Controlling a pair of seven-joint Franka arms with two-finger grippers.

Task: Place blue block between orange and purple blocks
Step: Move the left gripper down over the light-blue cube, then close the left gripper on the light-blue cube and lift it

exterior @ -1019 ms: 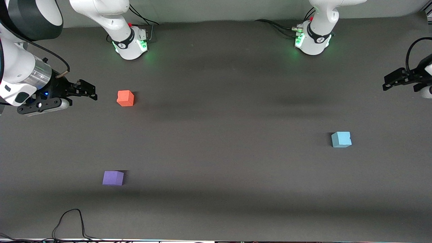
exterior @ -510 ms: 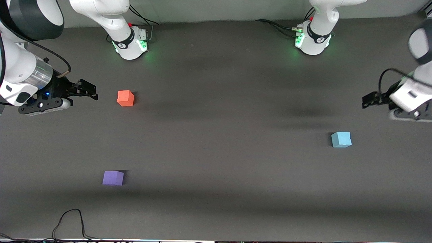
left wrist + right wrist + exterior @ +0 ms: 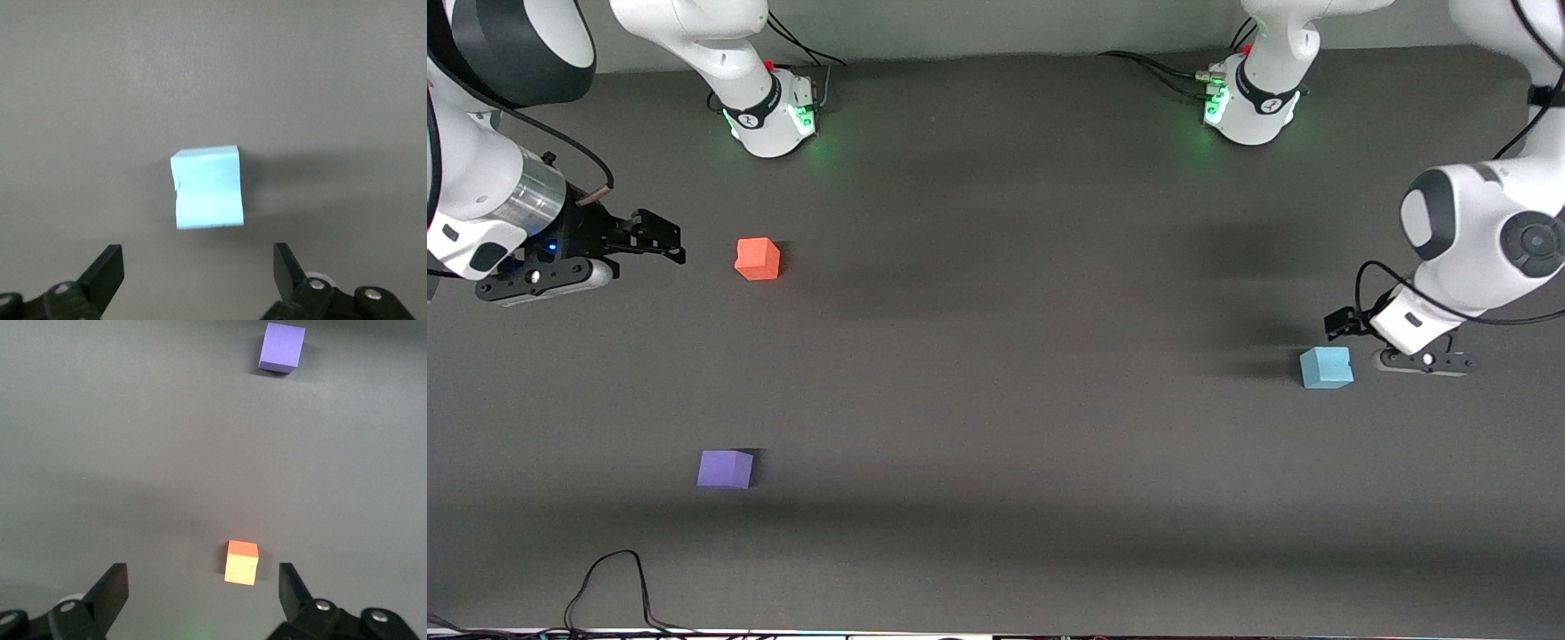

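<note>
A: How many cubes?
B: Three: one blue block (image 3: 1326, 367) toward the left arm's end, one orange block (image 3: 758, 259), one purple block (image 3: 725, 468).
A: Grippers?
B: Left gripper (image 3: 197, 270) hangs spread just beside blue; right gripper (image 3: 660, 242) waits, spread, near orange.

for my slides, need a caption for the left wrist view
Open left gripper poised above the blue block on the grey table.
</note>
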